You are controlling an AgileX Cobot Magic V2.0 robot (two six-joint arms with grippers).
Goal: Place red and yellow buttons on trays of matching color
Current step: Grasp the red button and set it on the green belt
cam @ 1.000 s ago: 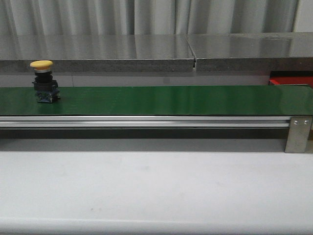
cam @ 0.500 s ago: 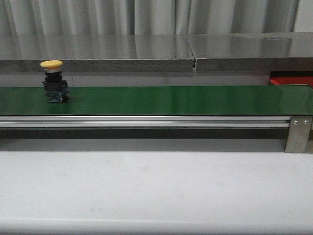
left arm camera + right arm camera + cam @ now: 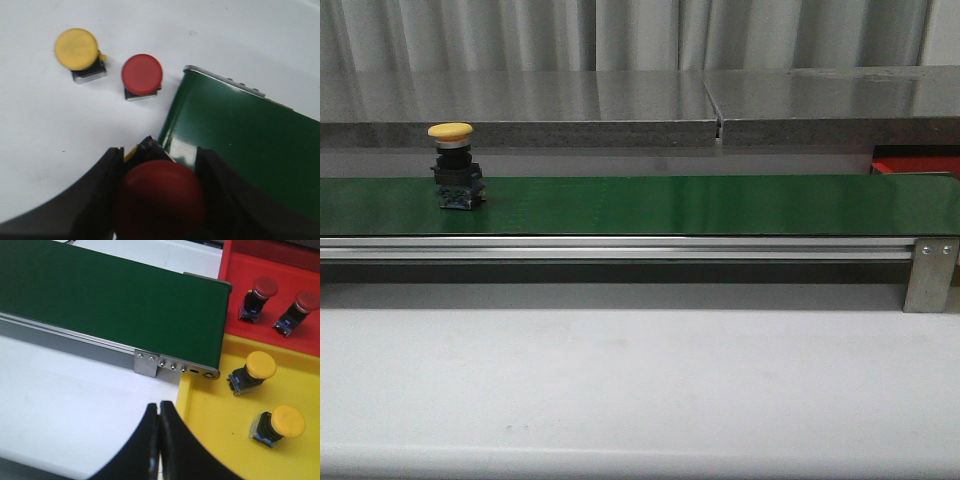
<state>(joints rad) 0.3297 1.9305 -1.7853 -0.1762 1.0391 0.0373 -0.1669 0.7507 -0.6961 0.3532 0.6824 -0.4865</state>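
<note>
Green belt (image 3: 700, 204): running the width of the front view on an aluminium rail (image 3: 620, 248); it is carrying its load rightward, toward the trays at its far end.

White table (image 3: 640, 380): lying bare in front of the belt in the front view.

Yellow tray (image 3: 225, 435): sitting just past the belt's end in the right wrist view; it is already holding two yellow buttons (image 3: 252, 371), one nearer the belt and one nearer the camera (image 3: 280, 426).

Red tray (image 3: 260, 335): touching the yellow tray's far edge; it is holding two red buttons (image 3: 260, 294), (image 3: 297, 307). A sliver of it is showing at the right edge of the front view.

Left gripper (image 3: 160, 200): hovering beside the belt's near end, its dark fingers (image 3: 95, 200) closed around a red button (image 3: 161, 197), apparently about to set it on the belt.

Right gripper (image 3: 160, 440): waiting over the table by the yellow tray's corner, fingers pressed together with nothing between them.

Travelling yellow button (image 3: 455, 165): standing upright on the belt's left part; it is sitting further right than half a second ago and further again than a second ago. So delivery is under way, and the right arm's next pick is probably this one, bound for the yellow tray.

Spare stock: one yellow-capped button (image 3: 77, 50) and one red-capped button (image 3: 142, 76) are standing on the table, just beside each other, near the belt's end in the left wrist view.
</note>
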